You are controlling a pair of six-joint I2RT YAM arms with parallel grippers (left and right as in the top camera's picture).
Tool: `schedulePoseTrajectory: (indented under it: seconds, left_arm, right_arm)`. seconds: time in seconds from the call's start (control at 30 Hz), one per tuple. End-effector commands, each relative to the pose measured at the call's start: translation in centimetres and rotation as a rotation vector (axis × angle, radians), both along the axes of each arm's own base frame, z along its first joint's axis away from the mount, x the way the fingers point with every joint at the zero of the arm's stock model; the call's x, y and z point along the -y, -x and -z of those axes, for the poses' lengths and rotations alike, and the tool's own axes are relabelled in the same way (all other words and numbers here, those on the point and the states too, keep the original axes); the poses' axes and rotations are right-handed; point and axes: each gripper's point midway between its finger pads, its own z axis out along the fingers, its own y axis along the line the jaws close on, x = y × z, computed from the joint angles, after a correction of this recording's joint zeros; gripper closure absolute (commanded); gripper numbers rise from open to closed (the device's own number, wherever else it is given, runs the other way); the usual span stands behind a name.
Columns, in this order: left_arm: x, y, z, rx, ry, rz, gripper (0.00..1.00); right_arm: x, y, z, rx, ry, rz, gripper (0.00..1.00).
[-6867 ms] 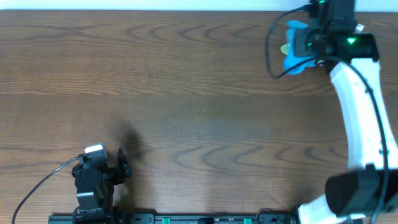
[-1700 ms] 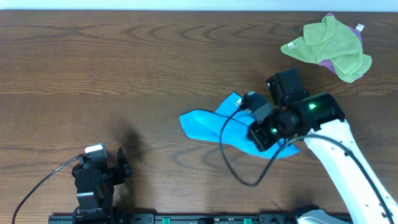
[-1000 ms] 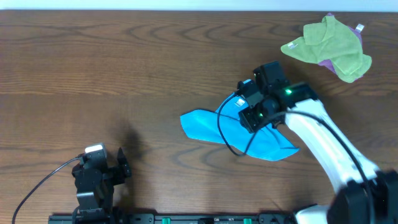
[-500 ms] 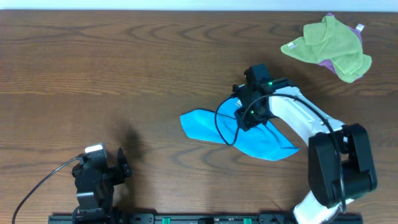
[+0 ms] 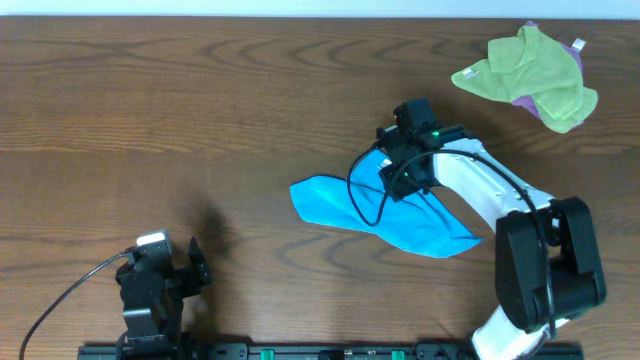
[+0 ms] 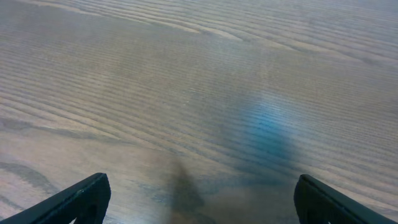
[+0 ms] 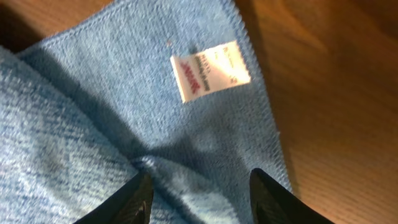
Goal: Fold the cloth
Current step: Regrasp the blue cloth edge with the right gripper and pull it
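The cloth (image 5: 330, 200), bright sky blue, lies crumpled and partly spread at the table's middle right. My right gripper (image 5: 397, 162) is low over its far corner, pointing down. In the right wrist view the white tag (image 7: 210, 70) shows near the cloth's hem (image 7: 261, 124), and a raised ridge of cloth (image 7: 186, 180) runs between my right gripper's (image 7: 202, 198) parted fingers, which stand open and do not pinch it. My left gripper (image 5: 197, 266) rests at the front left, far from the cloth, wide open over bare wood (image 6: 205, 202).
A lime-green cloth (image 5: 525, 62) with a purple one (image 5: 522, 101) peeking from under it lies at the back right corner. The right arm's black cable (image 5: 362, 200) loops over the blue cloth. The table's front rail (image 5: 300, 352) runs along the near edge.
Over the last second my right gripper has come down to the cloth's tagged corner. The cloth lies as it did. The left arm has not moved.
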Motion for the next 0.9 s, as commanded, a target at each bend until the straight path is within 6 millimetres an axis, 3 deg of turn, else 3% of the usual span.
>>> schedulePoseTrajectory:
  seconds: [0.0, 0.13, 0.33, 0.43, 0.53, 0.77, 0.87]
  left_arm:
    - [0.0, 0.0, 0.3, -0.004, -0.004, 0.001, 0.05]
    - [0.0, 0.0, 0.3, -0.004, -0.004, 0.001, 0.05]
    - [0.0, 0.0, 0.3, -0.004, -0.004, 0.001, 0.05]
    - [0.0, 0.0, 0.3, -0.004, -0.004, 0.001, 0.05]
    - [0.0, 0.0, 0.3, -0.004, -0.004, 0.001, 0.05]
    - [0.0, 0.0, 0.3, -0.004, -0.004, 0.001, 0.04]
    - [0.0, 0.0, 0.3, -0.004, -0.004, 0.001, 0.05]
  right_arm:
    - [1.2, -0.1, 1.0, -0.016, 0.020, 0.020, 0.49]
    - [1.6, 0.1, 1.8, -0.046, 0.020, 0.034, 0.49]
    - [0.8, 1.0, 2.2, -0.097, -0.046, 0.034, 0.73]
    - [0.1, 1.4, 2.0, -0.120, -0.091, 0.030, 0.77]
    - [-0.4, 1.8, 2.0, -0.138, -0.116, 0.027, 0.78]
    - [-0.2, 2.8, 2.0, -0.179, -0.109, 0.029, 0.66]
    - [-0.2, 2.8, 2.0, -0.179, -0.109, 0.028, 0.74]
